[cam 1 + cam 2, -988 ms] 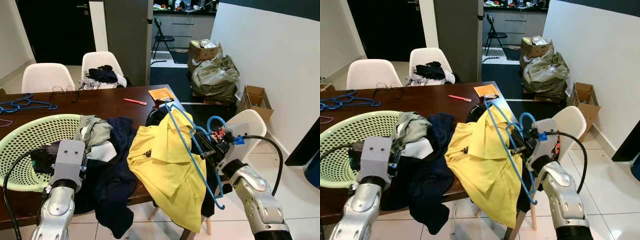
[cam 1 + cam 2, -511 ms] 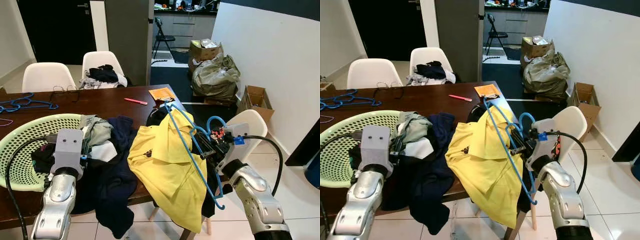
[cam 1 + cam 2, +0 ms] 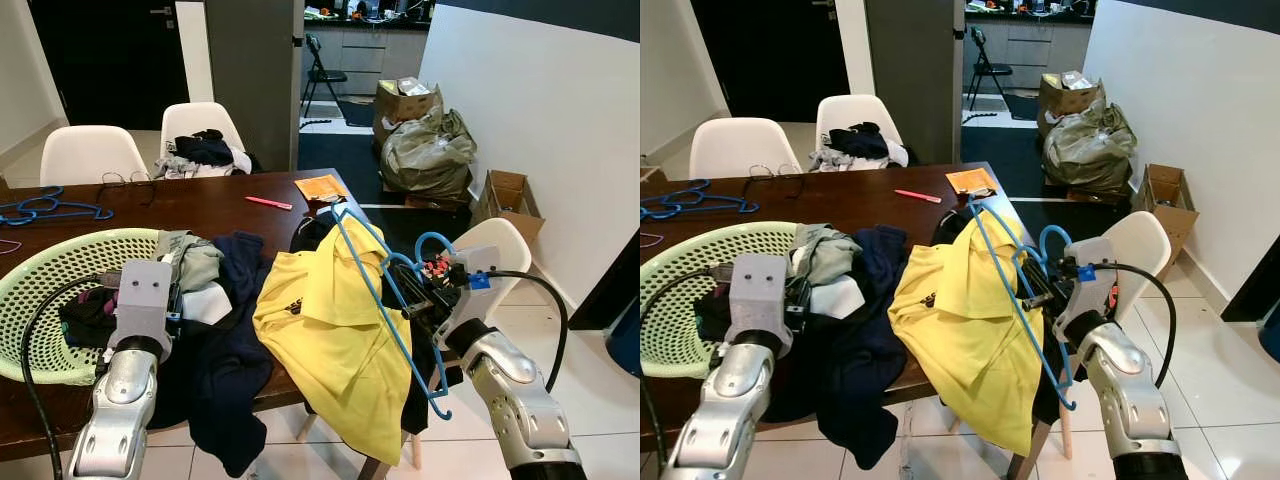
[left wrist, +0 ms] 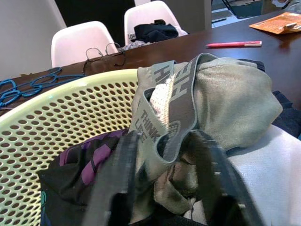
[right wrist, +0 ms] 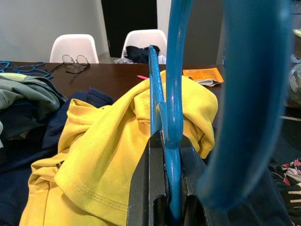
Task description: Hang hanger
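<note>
The right gripper (image 5: 165, 207) pinches the thin blue plastic hanger (image 3: 385, 300) tight between its black fingers, beside the bench (image 3: 210, 205) edge. A soft yellow shirt (image 3: 325, 330) drapes on it. The left gripper (image 4: 164, 188) gapes over the perforated green basket (image 3: 45, 290).

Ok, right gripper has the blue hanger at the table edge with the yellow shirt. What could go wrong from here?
The yellow shirt is only draped against the blue hanger and hangs over the table edge, so lifting may leave it or let it slide to the floor. The right gripper pinches one thin bar, so the hanger could swivel. The left gripper, open at the green basket, might snag clothes.
</note>
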Motion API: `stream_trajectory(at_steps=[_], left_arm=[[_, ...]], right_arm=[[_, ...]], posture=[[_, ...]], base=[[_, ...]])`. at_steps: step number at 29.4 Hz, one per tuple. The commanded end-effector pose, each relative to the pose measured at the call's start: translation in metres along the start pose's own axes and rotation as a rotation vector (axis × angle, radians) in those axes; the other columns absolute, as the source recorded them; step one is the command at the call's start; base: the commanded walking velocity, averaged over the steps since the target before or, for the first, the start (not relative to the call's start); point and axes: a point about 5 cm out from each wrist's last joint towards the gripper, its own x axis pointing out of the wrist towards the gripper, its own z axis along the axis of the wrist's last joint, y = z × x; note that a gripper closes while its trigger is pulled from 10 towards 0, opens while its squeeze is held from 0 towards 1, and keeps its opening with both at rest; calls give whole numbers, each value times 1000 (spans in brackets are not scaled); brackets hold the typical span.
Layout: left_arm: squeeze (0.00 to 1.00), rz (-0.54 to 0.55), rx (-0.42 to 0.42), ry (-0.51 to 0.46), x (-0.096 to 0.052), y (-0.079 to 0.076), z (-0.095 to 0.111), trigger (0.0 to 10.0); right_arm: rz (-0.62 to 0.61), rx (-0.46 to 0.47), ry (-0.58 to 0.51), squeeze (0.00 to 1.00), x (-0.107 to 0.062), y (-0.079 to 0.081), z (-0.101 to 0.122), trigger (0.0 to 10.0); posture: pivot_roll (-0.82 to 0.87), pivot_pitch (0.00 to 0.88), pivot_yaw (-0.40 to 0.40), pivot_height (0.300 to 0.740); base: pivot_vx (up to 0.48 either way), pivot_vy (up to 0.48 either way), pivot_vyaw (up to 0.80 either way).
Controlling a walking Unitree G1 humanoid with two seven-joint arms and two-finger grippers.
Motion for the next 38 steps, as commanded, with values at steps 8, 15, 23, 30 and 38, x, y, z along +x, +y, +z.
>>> stream_trajectory(at_steps=[8,15,23,30,38], left_arm=[[0,19,-20,38,-2,3,-10,0],[0,29,-26,51,-3,4,-13,0],[0,-20,-94,-77,8,8,21,0],[0,-289,-159,-459,19,16,138,0],[0,-548,-148,-574,6,0,183,9686]], right_arm=[[-12,0,-5,0,-3,-3,2,10000],[-15,-1,-4,0,-2,-4,3,10000],[-17,2,-7,0,-1,-5,3,10000],[-18,32,-28,0,3,-3,5,10000],[-24,68,-57,0,8,-1,7,10000]], posture=[[-41,0,-67,740],[-38,0,-68,740],[-35,0,-71,740],[-21,0,-69,740],[-6,0,-66,740]], base=[[0,0,0],[0,0,0],[0,0,0],[0,0,0],[0,0,0]])
